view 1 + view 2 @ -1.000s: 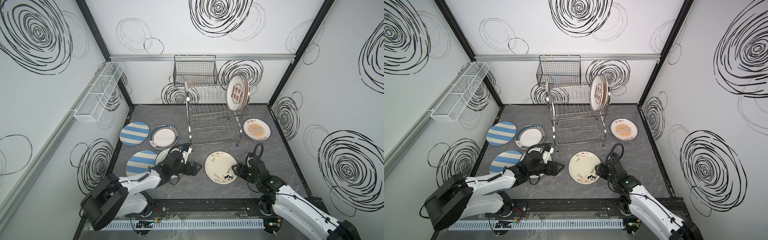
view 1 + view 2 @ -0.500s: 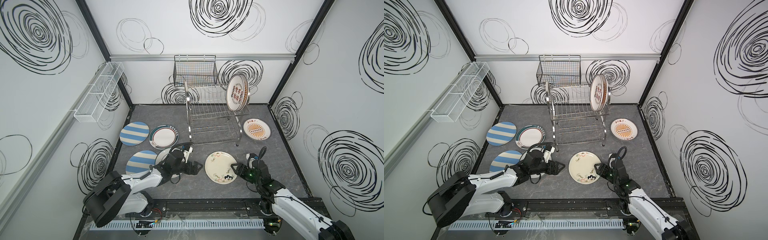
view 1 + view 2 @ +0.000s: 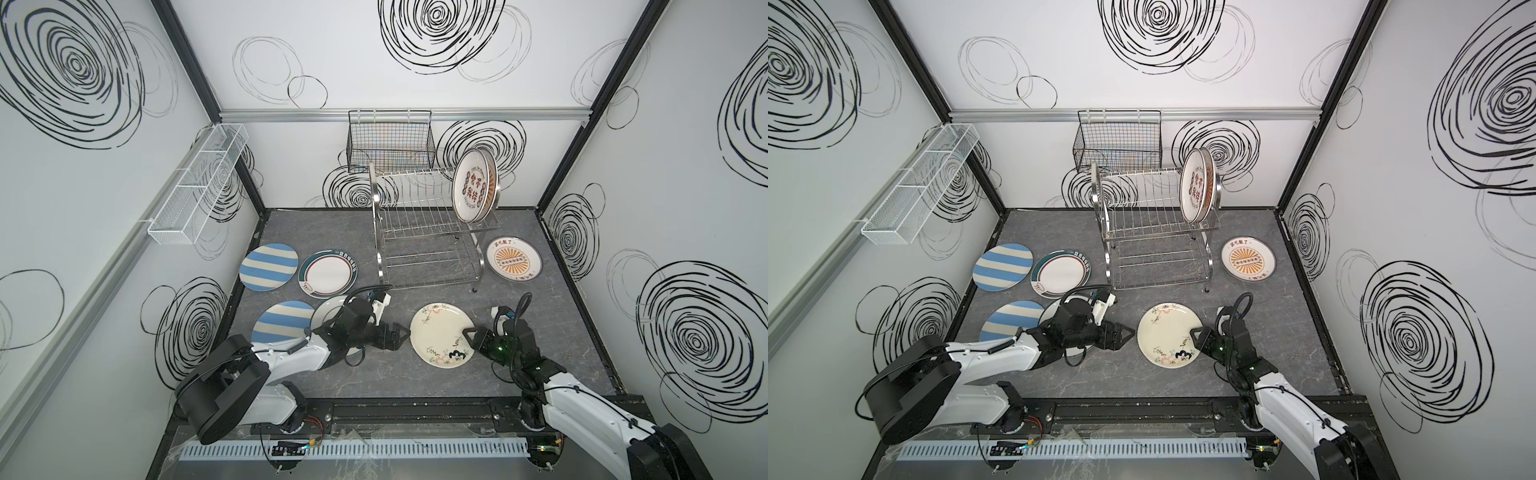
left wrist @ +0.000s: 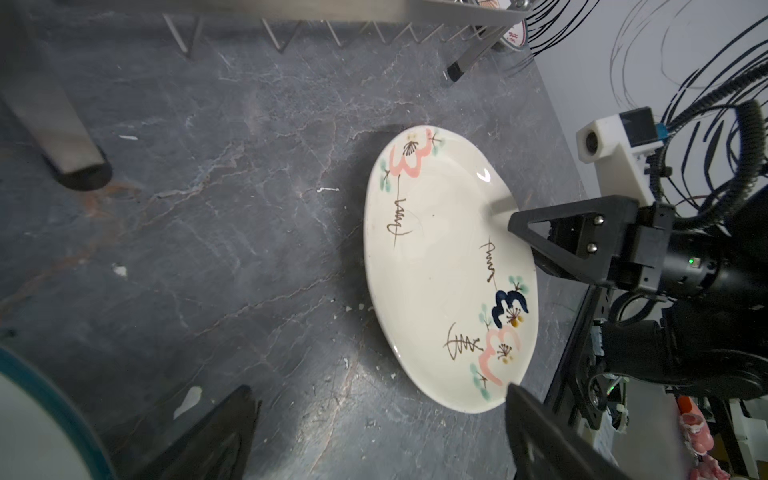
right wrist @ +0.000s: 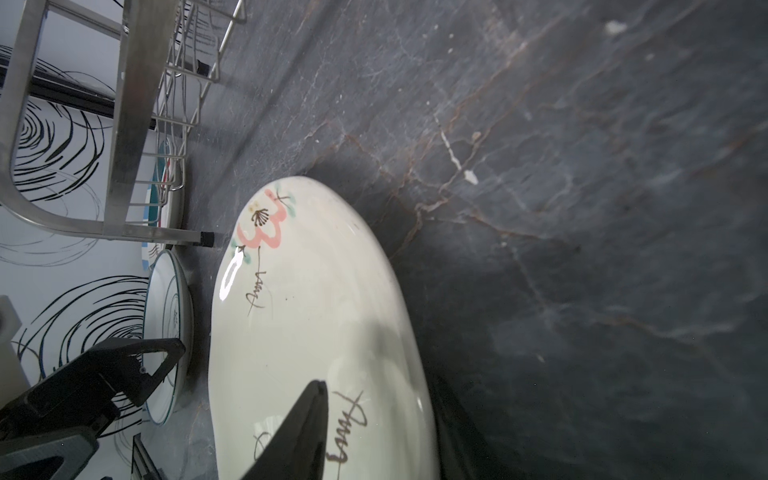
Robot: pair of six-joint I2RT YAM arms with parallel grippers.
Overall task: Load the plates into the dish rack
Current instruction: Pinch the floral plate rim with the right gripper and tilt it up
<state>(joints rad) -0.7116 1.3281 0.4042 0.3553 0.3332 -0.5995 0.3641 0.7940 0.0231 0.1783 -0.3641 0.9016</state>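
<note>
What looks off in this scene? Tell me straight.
Nothing is broken or spilled. Only the tabletop looks odd: white flecks and scuffs mark it beside the floral plate. The two plates already in the dish rack stand at one end.

In the right wrist view, the floral plate (image 5: 316, 299) runs off the picture's edge and covers the lower finger of the right hand (image 3: 468, 336), so you cannot confirm its grip. In both top views, the left arm (image 3: 291, 353) covers most of the white plate (image 3: 326, 311). In the dish rack (image 3: 419, 232), only the rim of the rear plate (image 3: 493, 183) shows.
</note>
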